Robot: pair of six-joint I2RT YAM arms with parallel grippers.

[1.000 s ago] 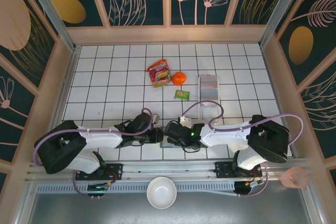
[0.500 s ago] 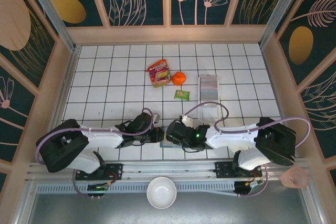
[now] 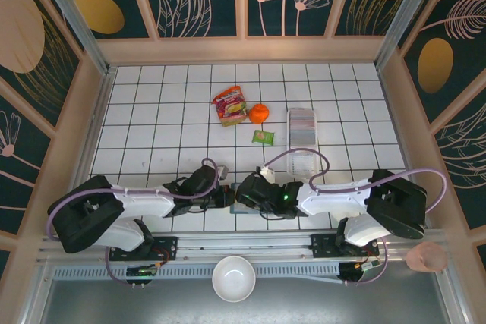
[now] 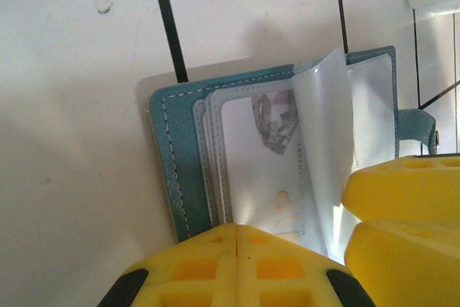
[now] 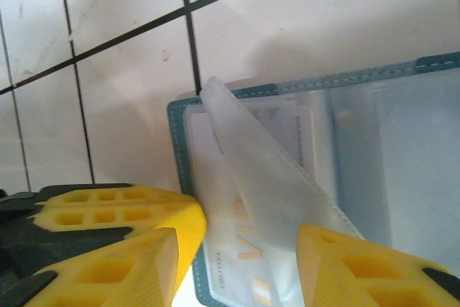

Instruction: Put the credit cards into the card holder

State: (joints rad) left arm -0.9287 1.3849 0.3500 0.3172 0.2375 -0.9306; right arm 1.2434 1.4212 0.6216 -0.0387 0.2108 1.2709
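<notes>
The card holder (image 4: pixel 169 170) lies open on the white tiled table (image 3: pixel 152 134), close to its near edge and about midway between the two arm bases. Its teal cover looks thin, light and floppy, so it would likely slide or fold if pushed without being pinned. The clear sleeves (image 4: pixel 327 127) inside are soft and slick, and one of them stands up off the stack. A white card (image 4: pixel 262 170) with gold lettering sits among the sleeves; whether it is fully inside a pocket is hard to tell.

The best hold is probably a flat press on the stitched cover edge while a single sleeve is lifted by its free edge.

The left gripper (image 4: pixel 237 239) has its fingers clenched together, their tip at the holder's cover edge, seemingly pinning it rather than pinching anything. The right gripper (image 5: pixel 237 242) has its fingers released and apart, straddling the raised sleeve.

Well apart, toward the middle of the table, sit a small green snack packet (image 3: pixel 263 136) and a long clear tray (image 3: pixel 301 130).
</notes>
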